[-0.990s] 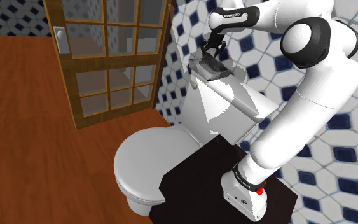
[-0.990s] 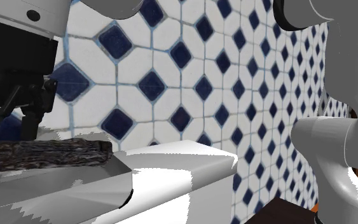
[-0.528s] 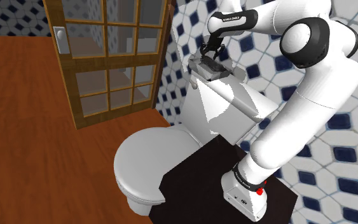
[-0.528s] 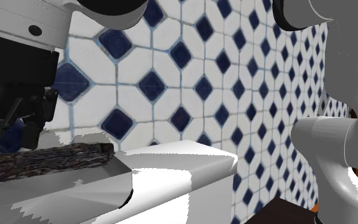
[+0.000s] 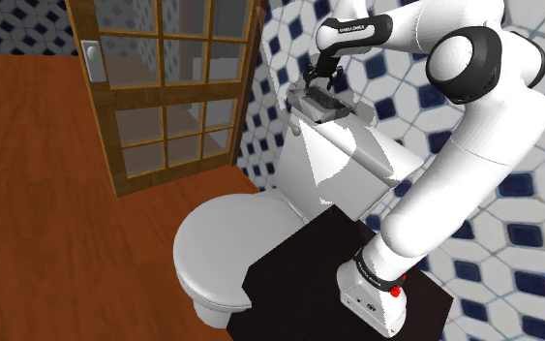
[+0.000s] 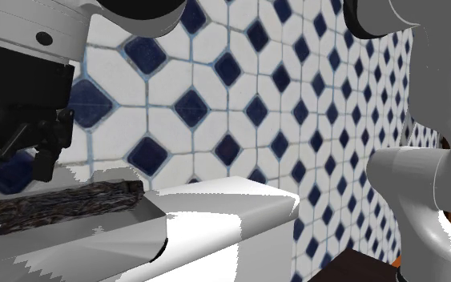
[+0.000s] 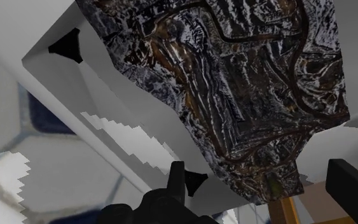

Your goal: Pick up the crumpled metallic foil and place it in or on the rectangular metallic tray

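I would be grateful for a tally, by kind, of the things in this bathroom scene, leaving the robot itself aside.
crumpled foil: 1
tray: 1
toilet: 1
glazed wooden door: 1
Total: 4

White toilet [image 5: 222, 240] — glazed wooden door [image 5: 105, 126]
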Available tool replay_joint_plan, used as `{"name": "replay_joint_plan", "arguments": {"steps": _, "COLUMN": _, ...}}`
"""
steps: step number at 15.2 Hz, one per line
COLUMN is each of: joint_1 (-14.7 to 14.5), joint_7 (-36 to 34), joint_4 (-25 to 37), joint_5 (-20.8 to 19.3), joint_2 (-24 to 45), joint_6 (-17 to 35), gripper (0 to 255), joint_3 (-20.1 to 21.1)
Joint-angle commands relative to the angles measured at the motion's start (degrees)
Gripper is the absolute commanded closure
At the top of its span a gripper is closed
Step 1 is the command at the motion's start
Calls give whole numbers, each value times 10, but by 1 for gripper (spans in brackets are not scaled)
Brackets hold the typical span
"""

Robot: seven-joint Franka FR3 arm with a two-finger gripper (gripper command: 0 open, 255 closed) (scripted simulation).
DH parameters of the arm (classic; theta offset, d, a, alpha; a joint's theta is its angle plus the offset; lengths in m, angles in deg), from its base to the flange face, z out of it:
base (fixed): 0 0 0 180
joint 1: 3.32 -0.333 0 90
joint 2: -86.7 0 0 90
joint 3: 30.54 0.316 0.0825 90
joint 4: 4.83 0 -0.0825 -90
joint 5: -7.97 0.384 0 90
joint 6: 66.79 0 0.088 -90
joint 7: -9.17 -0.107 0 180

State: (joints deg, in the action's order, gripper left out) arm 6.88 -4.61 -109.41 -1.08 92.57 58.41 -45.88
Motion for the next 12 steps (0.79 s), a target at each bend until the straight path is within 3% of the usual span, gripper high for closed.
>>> {"name": "replay_joint_plan", "arguments": {"steps": 1, "joint_1": -2, "joint_7": -1, "joint_4": 7, "joint_5": -2, "joint_2": -9, "joint_6": -16, "gripper": 0, "joint_3": 1}}
{"name": "replay_joint_plan", "arguments": {"steps": 4, "joint_1": -8, "joint_7": -4, "joint_4": 31, "joint_5": -7, "joint_2": -32, "joint_6": -63, "gripper": 0, "joint_3": 5}}
{"name": "replay_joint_plan", "arguments": {"steps": 12, "joint_1": -8, "joint_7": -4, "joint_4": 31, "joint_5": -7, "joint_2": -32, "joint_6": -63, "gripper": 0, "joint_3": 5}}
